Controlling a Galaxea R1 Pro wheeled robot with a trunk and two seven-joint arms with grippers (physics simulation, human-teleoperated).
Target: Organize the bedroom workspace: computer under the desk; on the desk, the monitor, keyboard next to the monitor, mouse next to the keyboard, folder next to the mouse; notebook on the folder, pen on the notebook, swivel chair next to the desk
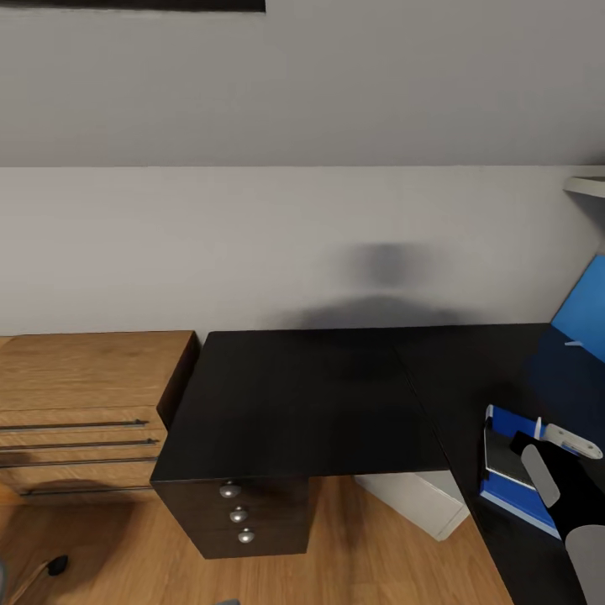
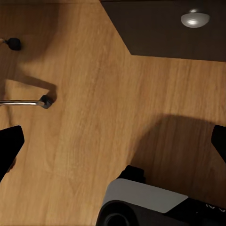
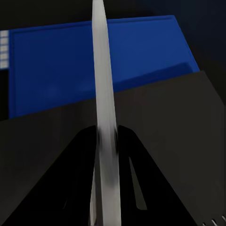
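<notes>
My right gripper (image 1: 546,455) is shut on the thin white pen (image 3: 104,94) over the desk's (image 1: 319,395) right wing. Below it the dark notebook (image 3: 179,127) lies on the bright blue folder (image 3: 70,66). In the head view the pen (image 1: 575,439) sticks out of the gripper above the notebook (image 1: 502,458) and folder (image 1: 509,500). The pale computer (image 1: 416,500) stands on the floor under the desk. My left gripper (image 2: 113,143) hangs open over the wood floor, near a chrome leg of the swivel chair (image 2: 22,102). Monitor, keyboard and mouse are out of view.
A light-wood cabinet (image 1: 84,403) stands left of the desk. A dark drawer unit with round knobs (image 1: 239,514) sits under the desk's left end. The blue back panel (image 1: 584,311) rises at the far right. My own base (image 2: 146,202) shows below the left gripper.
</notes>
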